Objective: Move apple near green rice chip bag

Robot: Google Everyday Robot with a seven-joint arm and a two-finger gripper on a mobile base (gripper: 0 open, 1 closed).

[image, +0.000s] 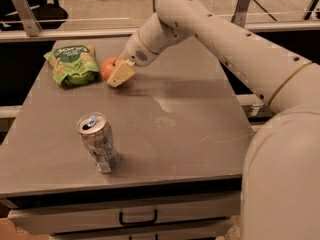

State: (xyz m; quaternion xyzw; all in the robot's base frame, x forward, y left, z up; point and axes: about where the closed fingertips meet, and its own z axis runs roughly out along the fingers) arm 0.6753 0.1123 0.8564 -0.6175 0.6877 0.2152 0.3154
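The red-orange apple [108, 67] is held in my gripper [116, 72] low over the grey table [190, 119], just right of the green rice chip bag [73, 64]. The bag lies flat at the table's back left, a small gap from the apple. My gripper is shut on the apple, and one cream finger pad [121, 74] covers the apple's right side. I cannot tell whether the apple touches the table. My arm reaches in from the lower right.
A silver drink can [97, 142] stands upright at the front left of the table. A drawer with a black handle [137, 217] is under the table front. A rail and glass panel run behind the table.
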